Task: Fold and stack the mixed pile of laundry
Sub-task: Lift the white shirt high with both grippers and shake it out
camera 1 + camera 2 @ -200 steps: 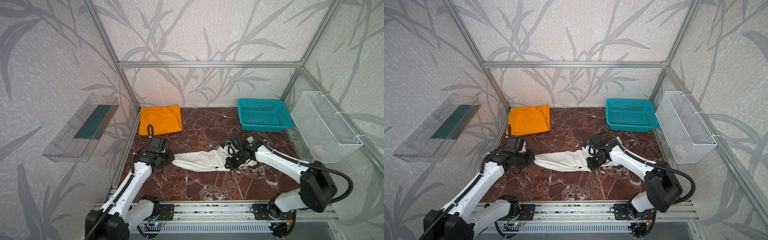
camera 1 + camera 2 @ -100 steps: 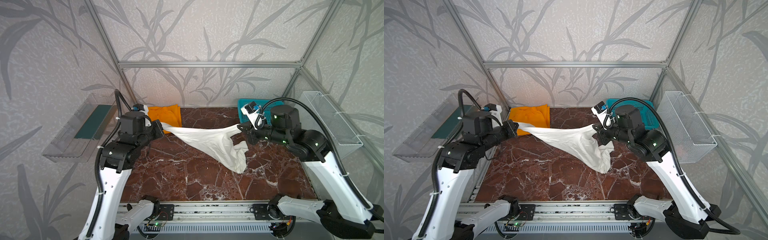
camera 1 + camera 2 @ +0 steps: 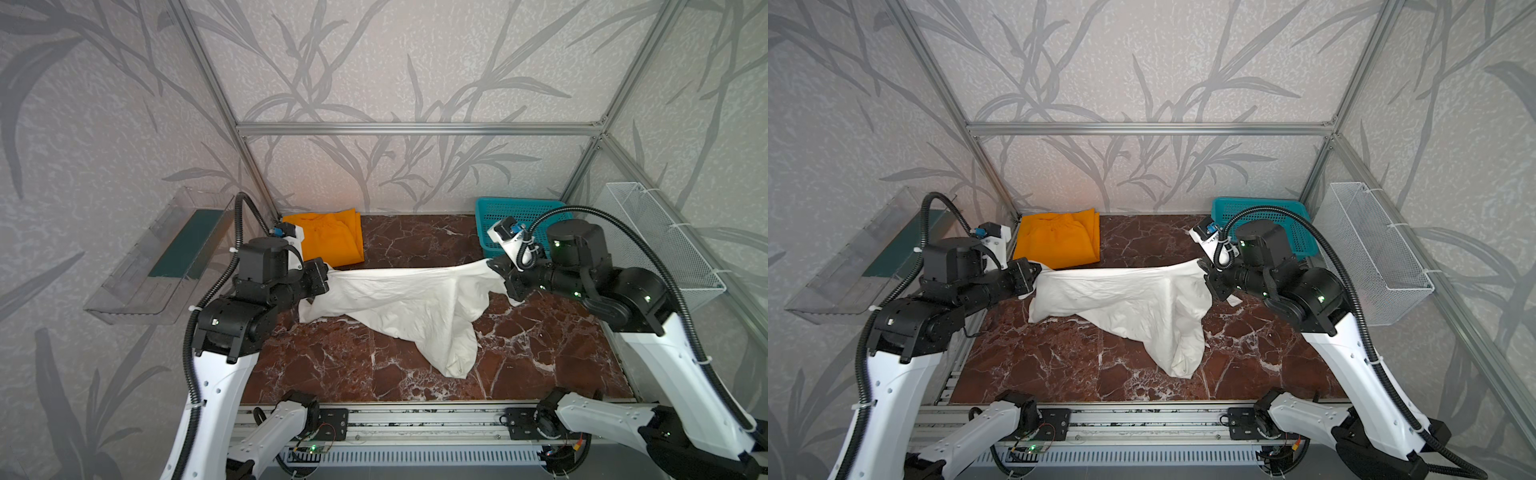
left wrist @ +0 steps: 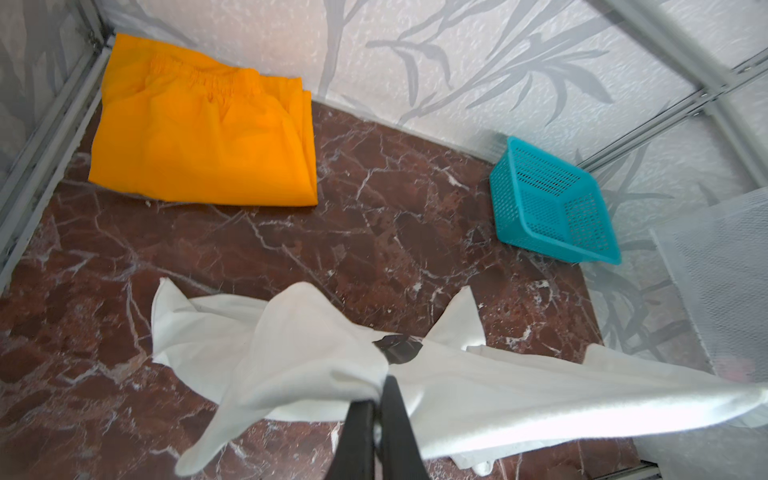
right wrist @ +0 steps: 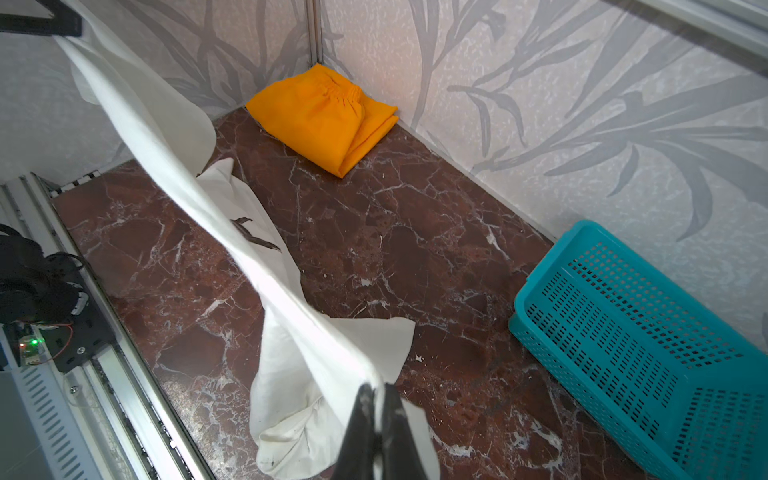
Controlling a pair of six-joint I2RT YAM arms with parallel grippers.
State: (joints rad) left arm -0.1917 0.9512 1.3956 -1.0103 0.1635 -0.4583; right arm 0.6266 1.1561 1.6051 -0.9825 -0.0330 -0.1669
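No readable text, label, brand or number shows anywhere.

**A Robot Test Cell, Dressed Like a Room**

The left arm and right arm rose from a metal rail in front of and below the left gripper and right gripper. A bare circuit board glowed green there. Aluminium bars framed leaf-print wall panels behind both grippers. A marble-look tabletop lay beneath them.
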